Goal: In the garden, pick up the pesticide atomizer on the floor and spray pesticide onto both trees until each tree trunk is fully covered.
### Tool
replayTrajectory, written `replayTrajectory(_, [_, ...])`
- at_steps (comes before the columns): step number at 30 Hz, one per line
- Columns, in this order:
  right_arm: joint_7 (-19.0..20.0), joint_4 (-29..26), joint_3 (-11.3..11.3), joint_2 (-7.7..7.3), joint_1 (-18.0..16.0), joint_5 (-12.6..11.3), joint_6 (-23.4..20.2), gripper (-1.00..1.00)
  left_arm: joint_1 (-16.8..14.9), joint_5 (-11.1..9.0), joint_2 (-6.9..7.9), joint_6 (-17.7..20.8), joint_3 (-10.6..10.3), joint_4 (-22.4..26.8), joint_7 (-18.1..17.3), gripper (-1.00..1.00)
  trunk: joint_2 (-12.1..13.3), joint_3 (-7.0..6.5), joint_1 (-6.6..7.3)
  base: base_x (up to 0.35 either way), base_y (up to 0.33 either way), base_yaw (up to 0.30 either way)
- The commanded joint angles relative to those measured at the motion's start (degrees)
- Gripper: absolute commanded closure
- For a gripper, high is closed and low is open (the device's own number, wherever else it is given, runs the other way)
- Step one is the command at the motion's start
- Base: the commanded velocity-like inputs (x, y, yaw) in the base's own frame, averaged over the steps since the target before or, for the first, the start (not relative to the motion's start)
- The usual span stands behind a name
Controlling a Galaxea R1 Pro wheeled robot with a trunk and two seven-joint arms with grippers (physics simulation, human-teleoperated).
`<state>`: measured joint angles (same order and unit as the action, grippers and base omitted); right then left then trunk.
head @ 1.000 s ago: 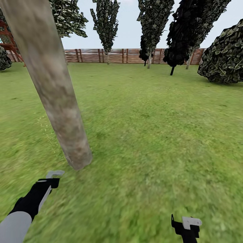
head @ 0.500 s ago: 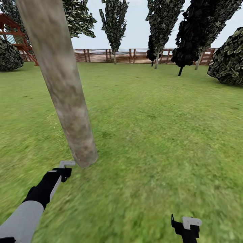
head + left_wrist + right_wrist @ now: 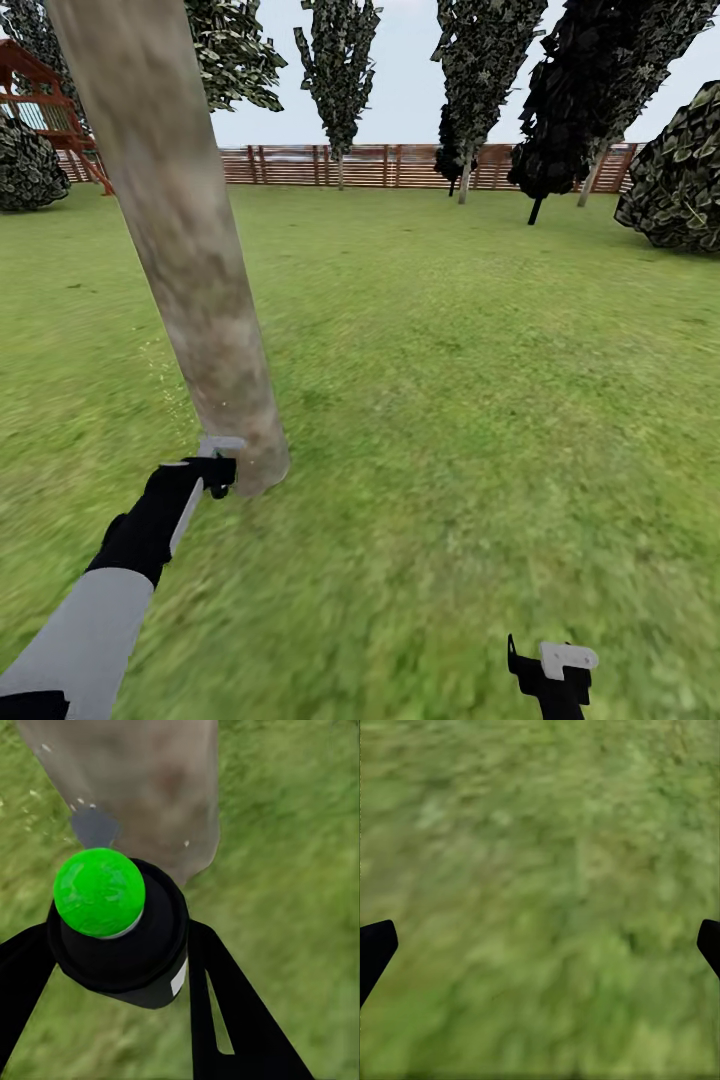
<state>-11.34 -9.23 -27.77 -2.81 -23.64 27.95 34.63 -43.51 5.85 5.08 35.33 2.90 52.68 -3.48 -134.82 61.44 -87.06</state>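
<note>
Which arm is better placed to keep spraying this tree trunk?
Left. Its tool holds the green-capped pesticide atomizer right at the base of the tree trunk. The right tool hangs open over bare lawn, holding nothing.

The tree trunk [image 3: 190,270] is cut off at the head view's top edge.

Left gripper [image 3: 218,462] now farther forward and higher, right at the base of the tree trunk [image 3: 190,250], perhaps touching it; pesticide atomizer [image 3: 116,926] closer to the bark. View panned left a second ago.
</note>
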Motion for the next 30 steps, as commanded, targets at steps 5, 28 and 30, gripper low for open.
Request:
replayTrajectory(5, [0.00, 0.00, 0.00, 0.00, 0.00, 0.01, 0.00, -1.00, -0.53, -0.18, 4.69, 1.14, 1.94, 1.18, -0.93, 1.00, 0.00, 0.00, 0.00, 0.000, 0.000, 0.000])
replayTrajectory(28, [0.00, 0.00, 0.00, 0.00, 0.00, 0.08, 0.00, -1.00, -0.75, -0.22, 5.28, 16.56, -0.84, 19.13, -3.73, 1.00, 0.00, 0.00, 0.00, 0.000, 0.000, 0.000])
replayTrajectory(30, [0.00, 0.00, 0.00, 0.00, 0.00, 0.05, 0.00, -1.00, -0.89, -0.22, 5.58, 17.18, -0.94, 20.00, -3.73, 1.00, 0.00, 0.00, 0.00, 0.000, 0.000, 0.000])
